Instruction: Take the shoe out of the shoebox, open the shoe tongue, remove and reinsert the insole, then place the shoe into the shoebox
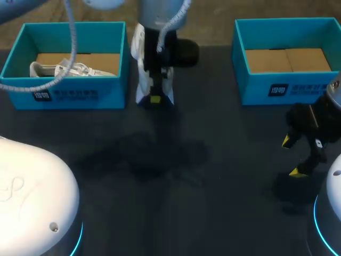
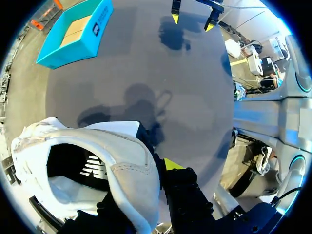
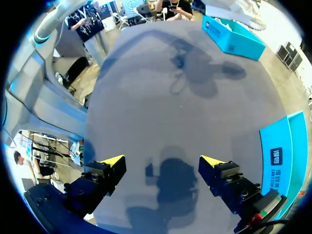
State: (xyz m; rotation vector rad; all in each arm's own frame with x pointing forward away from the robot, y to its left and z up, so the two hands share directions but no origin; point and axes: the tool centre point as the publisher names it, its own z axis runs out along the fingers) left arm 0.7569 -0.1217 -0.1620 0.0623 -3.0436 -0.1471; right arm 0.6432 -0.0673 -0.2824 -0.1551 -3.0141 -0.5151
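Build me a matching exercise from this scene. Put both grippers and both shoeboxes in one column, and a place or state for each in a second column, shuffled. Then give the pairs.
Column 1
1. left gripper
2. right gripper
3. left shoebox
4. right shoebox

Column 2
A. only its cardboard floor shows inside
B. open, over the bare table
C. the boxed shoe, white, lies inside
D. shut on the held shoe, between the two boxes

Pairs: 1-D; 2-B; 3-C; 4-A
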